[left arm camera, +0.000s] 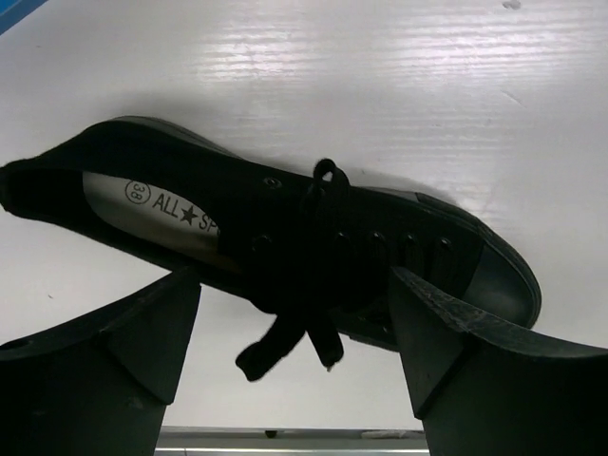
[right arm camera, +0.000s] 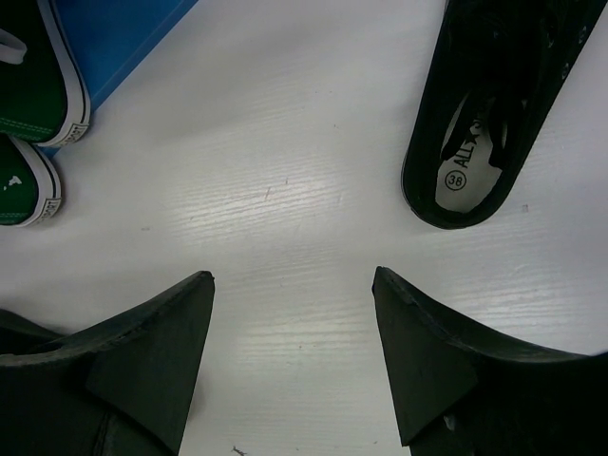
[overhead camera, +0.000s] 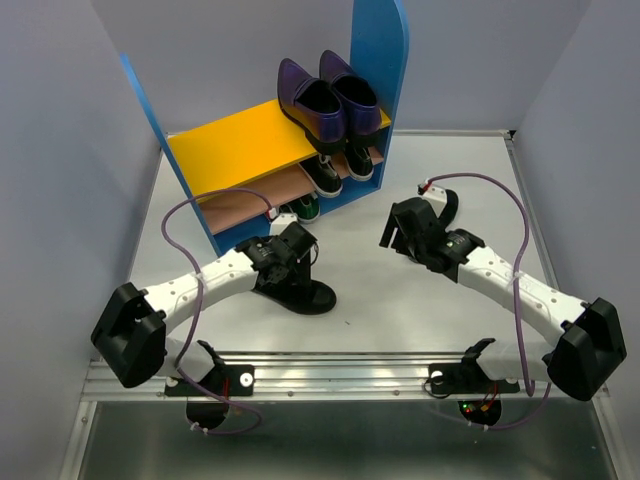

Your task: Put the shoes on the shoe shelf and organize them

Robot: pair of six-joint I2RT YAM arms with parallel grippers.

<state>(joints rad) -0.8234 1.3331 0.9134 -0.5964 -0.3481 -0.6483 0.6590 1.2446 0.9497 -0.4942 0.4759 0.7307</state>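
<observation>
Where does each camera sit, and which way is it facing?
Top external: above and behind the bases, looking down on the table, shoe shelf, left arm and right arm.
Left wrist: on the left arm, looking down past the open left pincer at a black sneaker.
Right wrist: on the right arm, looking down past the open right pincer at the table, green sneakers left, second black sneaker upper right.
Shared: top and left wrist both show the black sneaker under the left pincer.
</observation>
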